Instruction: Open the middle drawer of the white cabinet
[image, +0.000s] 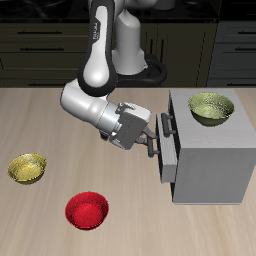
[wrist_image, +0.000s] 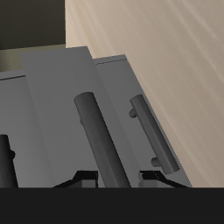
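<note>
Matt grey white cabinet (image: 212, 160); pale wood-grain table (image: 50, 120), glossy red bowl (image: 87, 211)

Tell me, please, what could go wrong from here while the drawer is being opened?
1. The tool sits at the middle drawer handle; a weak grip might slip off the bar.
2. The green bowl on the white cabinet could shift if the pull jerks it.

The wooden table (image: 40, 120) carries the white cabinet (image: 210, 160), a yellow bowl (image: 27, 168) and a red bowl (image: 87, 210).
</note>
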